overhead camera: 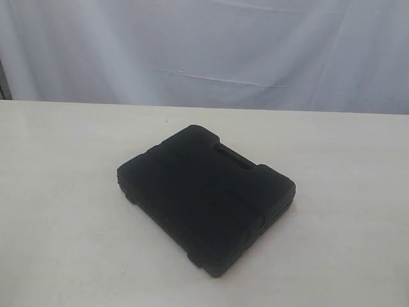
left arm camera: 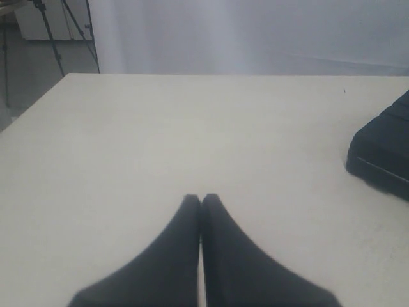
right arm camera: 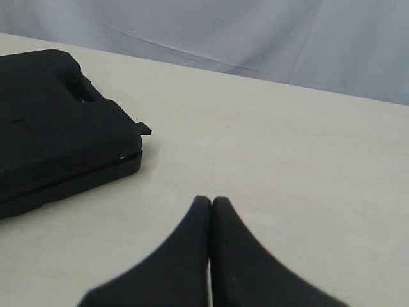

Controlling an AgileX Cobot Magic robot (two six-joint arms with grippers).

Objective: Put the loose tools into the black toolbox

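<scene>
1. Basically, the black toolbox (overhead camera: pixel 208 198) lay closed and flat on the table (overhead camera: pixel 57 192). It sat roughly mid-table in the exterior view, turned at an angle to the table's edges.
2. Handle slot (overhead camera: pixel 233 155) was on the far side of the case, towards the white cloth backdrop (overhead camera: pixel 204 51).
3. Left claw (left arm camera: pixel 200 199) was pinched fully together, fingertips touching, holding nothing. It sat over the table, well apart from the toolbox. Only one corner of the case showed at the edge of the left wrist view.
4. Right claw (right arm camera: pixel 211 201) was likewise pressed tip to tip, gripping nothing. It was over the table, near the toolbox but not touching it.
5. Right wrist view showed the case's two halves shut on each other along its side. A small tab (right arm camera: pixel 144 128) stuck out at the corner nearest that claw.
6. Tripod legs (left arm camera: pixel 51 32) stood on the floor (left arm camera: pixel 25 77) beyond the table's far corner, seen in the left wrist view.
</scene>
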